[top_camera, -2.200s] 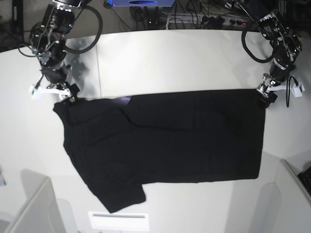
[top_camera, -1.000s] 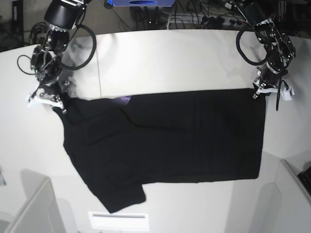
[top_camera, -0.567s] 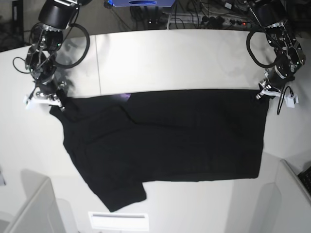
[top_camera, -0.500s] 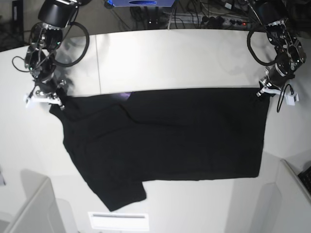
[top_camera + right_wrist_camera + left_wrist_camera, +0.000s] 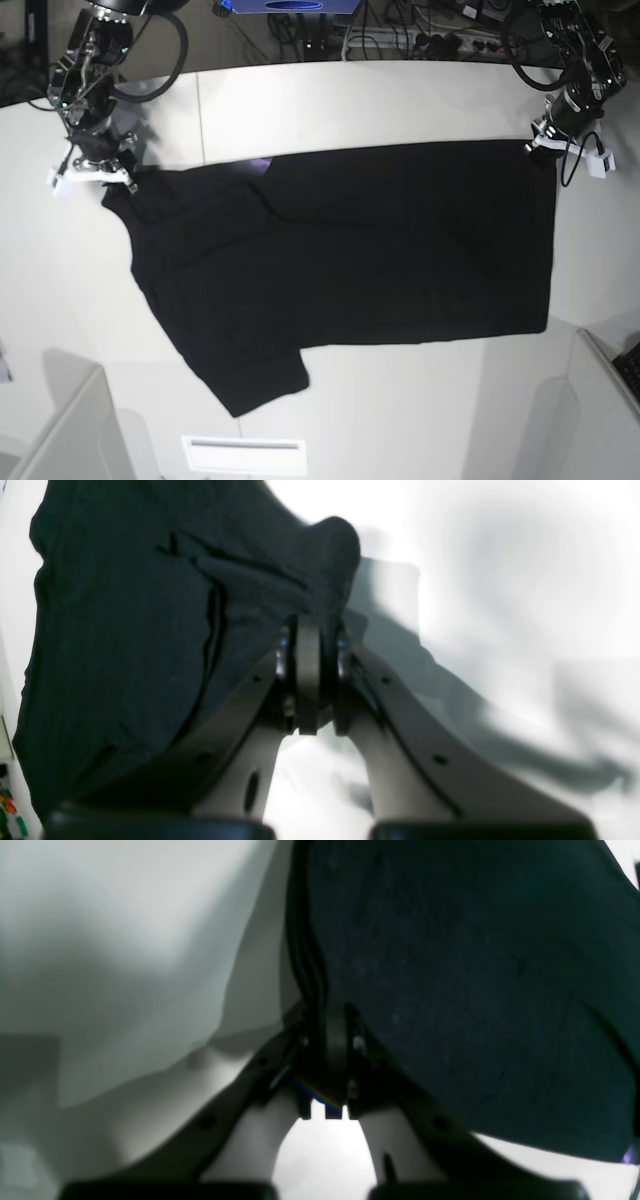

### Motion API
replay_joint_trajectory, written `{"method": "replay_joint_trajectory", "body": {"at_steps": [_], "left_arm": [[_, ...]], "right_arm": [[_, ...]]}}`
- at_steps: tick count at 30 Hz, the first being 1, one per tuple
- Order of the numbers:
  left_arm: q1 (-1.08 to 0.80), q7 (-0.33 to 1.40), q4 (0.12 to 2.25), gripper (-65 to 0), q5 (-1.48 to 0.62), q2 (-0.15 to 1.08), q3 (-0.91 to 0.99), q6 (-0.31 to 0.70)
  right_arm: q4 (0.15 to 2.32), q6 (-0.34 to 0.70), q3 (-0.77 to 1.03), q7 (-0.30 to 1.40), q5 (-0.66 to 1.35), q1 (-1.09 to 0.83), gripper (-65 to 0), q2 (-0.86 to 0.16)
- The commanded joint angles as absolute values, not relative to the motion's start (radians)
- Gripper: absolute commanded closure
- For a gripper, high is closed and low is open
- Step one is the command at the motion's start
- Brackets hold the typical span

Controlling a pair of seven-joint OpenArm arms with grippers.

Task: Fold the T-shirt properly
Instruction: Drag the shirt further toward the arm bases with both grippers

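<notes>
Black T-shirt (image 5: 350, 250) on white table (image 5: 380, 100); cables (image 5: 440, 40) beyond far edge.

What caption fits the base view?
Both grippers, left and right, pinch a black T-shirt spread flat.

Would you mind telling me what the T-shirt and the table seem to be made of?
T-shirt: soft knit cloth, likely cotton, matte black; it creases and drapes where the grippers pinch it, and the wrist views show a fine fabric grain. Table: smooth, hard white surface, perhaps laminate or painted board, slightly glossy; it carries soft shadows and a faint sheen.
</notes>
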State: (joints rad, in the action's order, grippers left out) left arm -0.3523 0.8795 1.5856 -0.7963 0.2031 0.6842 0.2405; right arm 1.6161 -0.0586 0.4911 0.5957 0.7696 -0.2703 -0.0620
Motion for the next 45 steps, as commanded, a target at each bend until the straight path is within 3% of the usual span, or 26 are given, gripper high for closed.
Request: {"method": "replay_joint_trajectory", "body": {"at_steps": [1,6,13,45], "left_arm": [[-0.367,0.863,1.615,0.0,-0.812,0.217,0.690,0.251],[-0.426,0.863,1.647,0.0,-0.812,0.213,0.690,0.251],[-0.501,0.863,1.710,0.0,-0.811,0.213,0.690,0.251],[-0.604,0.860,1.709,0.0,-0.806,0.222,0.691,0.251]], "right_arm": [[1.643,-0.053,0.496,0.581,0.776,-0.275,0.0,-0.073],[1.685,-0.054,0.496,0.581,0.785,-0.341,0.0,-0.071],[1.699,-0.054,0.496,0.581,0.963,-0.443,0.0,-0.084],[1.853,-0.051,0.533,0.581,0.963,-0.670,0.0,-0.073]]}}
